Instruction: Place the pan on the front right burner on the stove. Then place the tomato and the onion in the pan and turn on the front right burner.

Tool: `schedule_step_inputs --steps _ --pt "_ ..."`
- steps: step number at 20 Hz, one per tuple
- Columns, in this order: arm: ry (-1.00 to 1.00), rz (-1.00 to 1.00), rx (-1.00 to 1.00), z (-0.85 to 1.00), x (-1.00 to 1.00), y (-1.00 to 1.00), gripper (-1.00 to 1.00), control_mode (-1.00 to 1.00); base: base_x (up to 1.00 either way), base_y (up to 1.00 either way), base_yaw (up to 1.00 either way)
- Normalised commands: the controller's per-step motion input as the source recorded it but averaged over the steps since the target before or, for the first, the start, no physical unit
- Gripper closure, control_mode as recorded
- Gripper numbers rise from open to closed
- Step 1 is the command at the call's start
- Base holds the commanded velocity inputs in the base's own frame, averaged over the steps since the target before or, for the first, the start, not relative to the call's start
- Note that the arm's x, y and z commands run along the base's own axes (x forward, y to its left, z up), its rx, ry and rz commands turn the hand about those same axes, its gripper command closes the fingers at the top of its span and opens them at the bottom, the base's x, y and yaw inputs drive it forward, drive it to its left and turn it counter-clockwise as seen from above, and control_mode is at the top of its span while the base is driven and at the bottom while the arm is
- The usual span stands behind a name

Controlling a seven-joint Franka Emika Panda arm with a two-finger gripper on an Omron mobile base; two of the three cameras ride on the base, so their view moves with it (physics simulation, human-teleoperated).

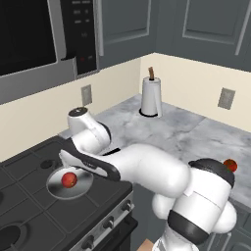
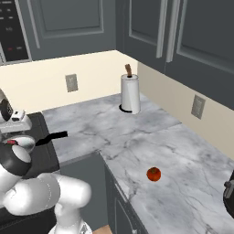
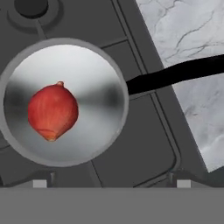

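The pan (image 3: 65, 103), round, shallow, silver with a long black handle, sits on the stove (image 3: 144, 144). A reddish onion (image 3: 53, 111) lies inside it. The gripper (image 3: 111, 183) hovers above, jaws spread, holding nothing. The red tomato (image 2: 153, 174) rests on the counter (image 2: 151, 137).

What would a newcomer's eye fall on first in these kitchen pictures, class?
Probably the red onion lying alone in the silver pan, which sits on the black stove with its black handle reaching out over the marble counter. Next, the tomato sitting by itself on that counter, far from the pan.
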Motion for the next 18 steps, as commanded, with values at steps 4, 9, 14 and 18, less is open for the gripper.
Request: schedule_step_inputs --steps 4,9,14,18 --pt "0.00 -0.05 0.00 0.00 -0.32 -0.69 -1.00 -1.00 0.00 0.00 0.00" --pt "0.00 -0.04 0.00 0.00 -0.23 -0.76 -1.00 -1.00 0.00 0.00 0.00" --pt "0.00 -0.06 0.00 0.01 -0.04 -0.68 -1.00 -1.00 0.00 0.00 0.00" --pt "0.00 -0.10 0.00 0.03 0.00 -0.62 -1.00 -1.00 0.00 0.00 0.00"
